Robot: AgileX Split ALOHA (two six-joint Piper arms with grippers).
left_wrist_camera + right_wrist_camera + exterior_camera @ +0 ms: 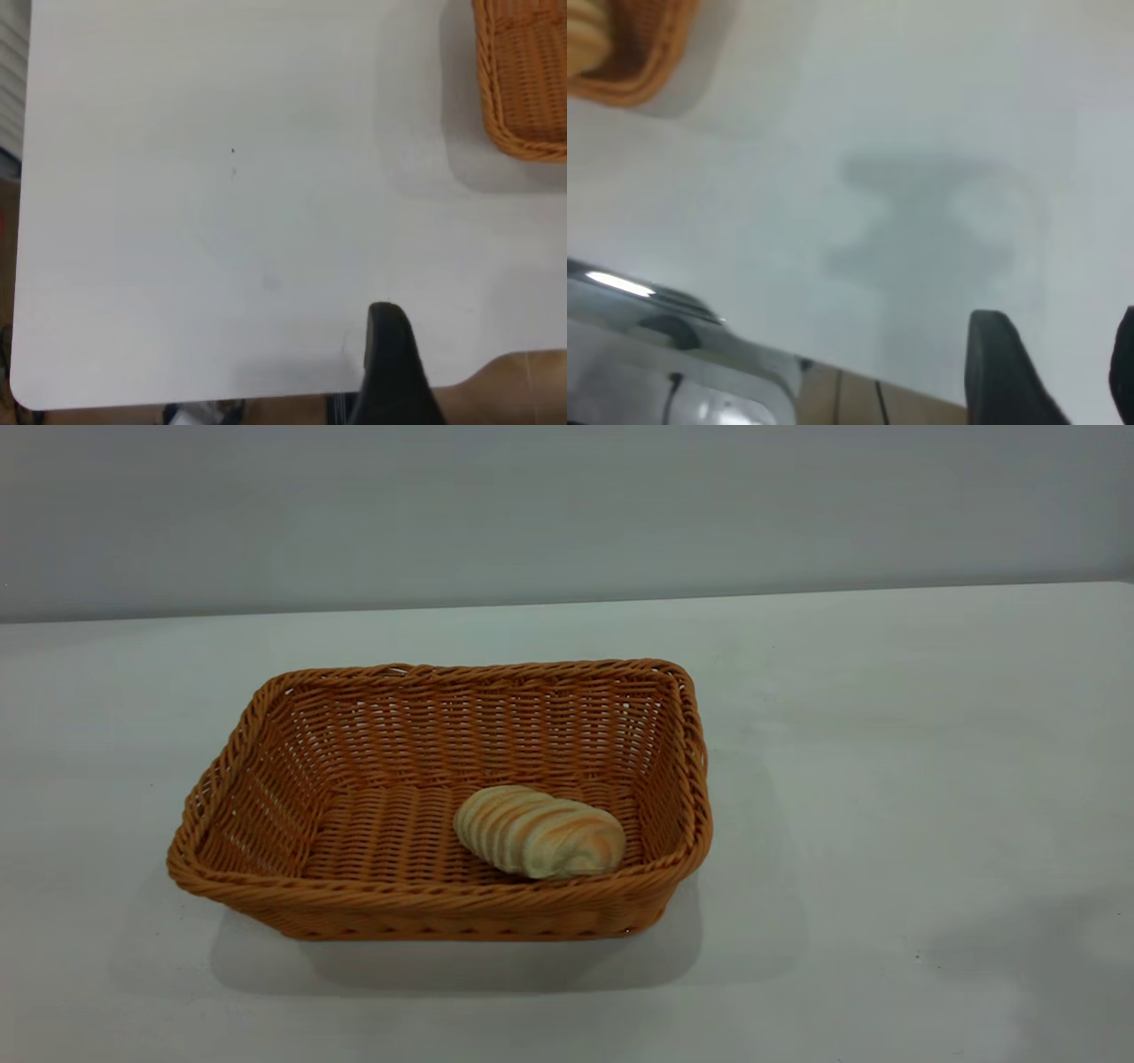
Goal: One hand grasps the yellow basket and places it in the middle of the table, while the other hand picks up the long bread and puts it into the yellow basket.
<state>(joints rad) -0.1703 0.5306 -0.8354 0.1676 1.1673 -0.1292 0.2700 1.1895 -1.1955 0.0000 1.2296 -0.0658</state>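
The yellow basket (425, 779) stands on the white table (886, 779), left of the middle in the exterior view. The long bread (539, 831) lies inside it, on the basket floor near the front right corner. No arm shows in the exterior view. My left gripper (394, 354) hovers over bare table near a table edge, well away from the basket corner (523, 80). My right gripper (1059, 354) is partly open and empty over bare table, far from the basket corner (642, 53), where an end of the bread (585, 40) shows.
The table's rounded edge and brown floor (523, 390) show in the left wrist view. A shiny metal frame (664, 354) lies beyond the table edge in the right wrist view. A grey wall stands behind the table.
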